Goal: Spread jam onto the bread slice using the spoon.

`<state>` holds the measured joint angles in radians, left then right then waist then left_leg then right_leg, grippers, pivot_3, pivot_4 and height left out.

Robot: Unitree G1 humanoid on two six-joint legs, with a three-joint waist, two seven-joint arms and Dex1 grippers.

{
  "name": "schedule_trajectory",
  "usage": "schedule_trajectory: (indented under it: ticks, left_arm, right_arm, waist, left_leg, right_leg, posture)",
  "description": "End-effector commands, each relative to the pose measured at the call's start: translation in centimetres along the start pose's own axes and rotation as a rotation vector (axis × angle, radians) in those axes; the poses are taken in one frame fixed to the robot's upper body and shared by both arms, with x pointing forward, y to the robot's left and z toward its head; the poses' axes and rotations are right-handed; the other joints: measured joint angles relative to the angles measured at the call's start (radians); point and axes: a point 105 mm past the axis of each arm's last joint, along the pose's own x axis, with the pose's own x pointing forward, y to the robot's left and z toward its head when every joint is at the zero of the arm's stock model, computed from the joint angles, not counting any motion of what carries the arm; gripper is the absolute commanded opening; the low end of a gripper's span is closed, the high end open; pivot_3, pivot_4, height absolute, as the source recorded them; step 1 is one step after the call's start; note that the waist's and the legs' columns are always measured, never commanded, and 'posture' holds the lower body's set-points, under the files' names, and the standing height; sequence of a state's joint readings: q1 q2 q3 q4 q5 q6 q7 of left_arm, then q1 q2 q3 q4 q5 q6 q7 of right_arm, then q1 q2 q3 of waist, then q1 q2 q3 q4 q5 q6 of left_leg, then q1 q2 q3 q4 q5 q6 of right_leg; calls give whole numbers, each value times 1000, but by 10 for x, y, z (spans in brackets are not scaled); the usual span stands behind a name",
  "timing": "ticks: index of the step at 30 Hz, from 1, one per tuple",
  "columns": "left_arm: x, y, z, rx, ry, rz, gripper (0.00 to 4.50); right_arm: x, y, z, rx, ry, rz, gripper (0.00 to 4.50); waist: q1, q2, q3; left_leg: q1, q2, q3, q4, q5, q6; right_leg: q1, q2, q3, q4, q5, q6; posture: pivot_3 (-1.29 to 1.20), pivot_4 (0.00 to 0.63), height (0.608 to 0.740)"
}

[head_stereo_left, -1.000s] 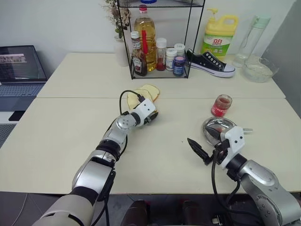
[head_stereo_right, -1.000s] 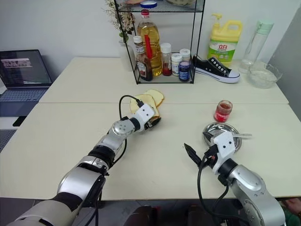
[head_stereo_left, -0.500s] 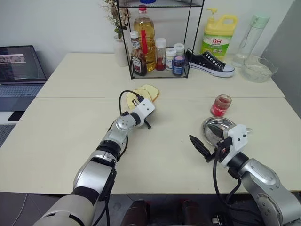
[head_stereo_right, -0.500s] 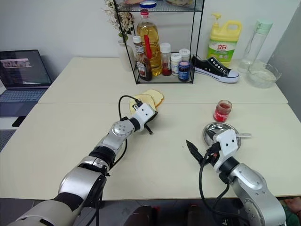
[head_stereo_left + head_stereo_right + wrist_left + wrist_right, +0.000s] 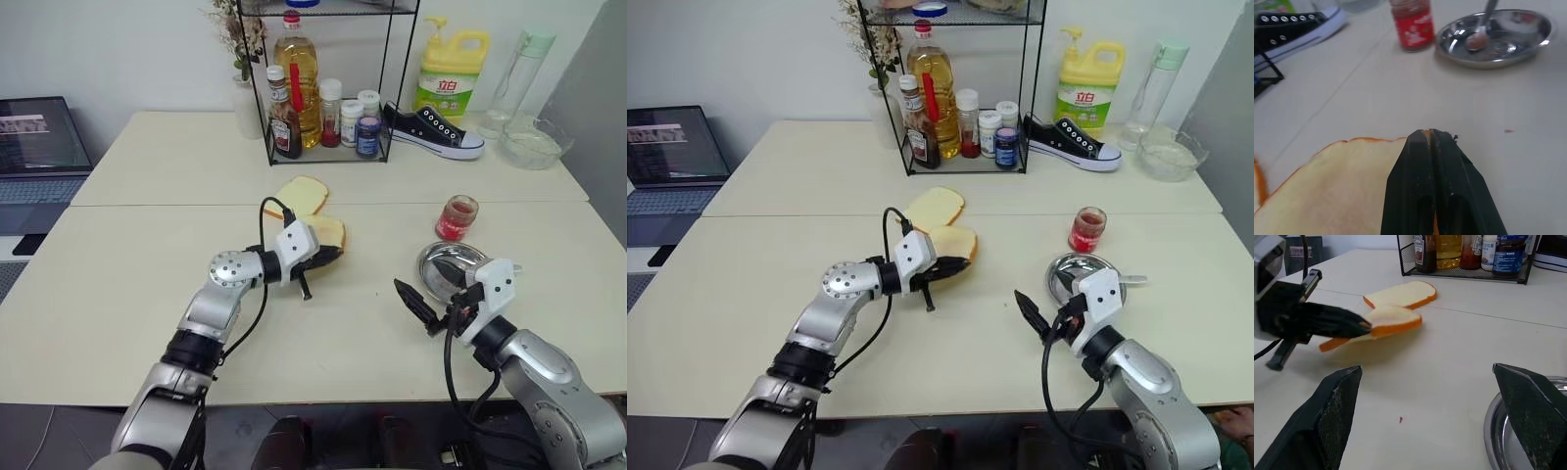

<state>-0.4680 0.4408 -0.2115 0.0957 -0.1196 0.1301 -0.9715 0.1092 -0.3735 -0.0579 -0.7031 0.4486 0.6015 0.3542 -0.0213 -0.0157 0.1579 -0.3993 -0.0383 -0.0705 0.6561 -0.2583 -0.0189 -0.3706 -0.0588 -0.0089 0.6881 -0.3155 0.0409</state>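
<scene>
left gripper (image 5: 331, 254) pinches the pale yellow tan-crusted bread slice (image 5: 958, 241) up off the table, right gripper (image 5: 416, 307) spread wide, small silver spoon (image 5: 1481, 30) in the steel dish (image 5: 452, 261) behind it.

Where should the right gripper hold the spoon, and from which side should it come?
Probably by the handle of the spoon, which juts over the far-right rim of the dish, while its bowl lies inside. The open right gripper would best come from above that outer side, closing across the thin handle.
</scene>
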Motion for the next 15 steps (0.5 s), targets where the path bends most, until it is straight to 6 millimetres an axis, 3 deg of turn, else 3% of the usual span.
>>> schedule_trajectory:
  ticks: [1, 8, 11, 15]
  left_arm:
    - [-7, -18, 8, -48, 7, -56, 37]
    - [-21, -48, 18, -172, 15, -172, 37]
    - [-17, -61, 29, -191, -16, -232, 37]
    - [-11, -64, 32, -187, -18, -243, 37]
  right_arm:
    - [-2, 0, 11, -12, -41, -8, 4500]
    - [-3, -1, 13, -8, -40, -14, 4500]
    - [-3, -1, 12, -7, -36, -16, 4500]
    - [-4, -3, 11, -7, -32, -20, 4500]
  waist:
    - [0, 0, 0]
    - [3, 0, 0]
    - [3, 0, 0]
    - [4, 0, 0]
  left_leg:
    - [0, 0, 0, 0, 0, 0]
    - [0, 0, 0, 0, 0, 0]
    - [0, 0, 0, 0, 0, 0]
    - [0, 0, 0, 0, 0, 0]
  right_leg:
    - [0, 0, 0, 0, 0, 0]
    - [0, 0, -1, 0, 0, 0]
    - [1, 0, 0, 0, 0, 0]
    - [1, 0, 0, 0, 0, 0]
  posture:
    - [0, 150, 740]
    - [0, 150, 740]
    - [0, 150, 740]
    - [0, 150, 740]
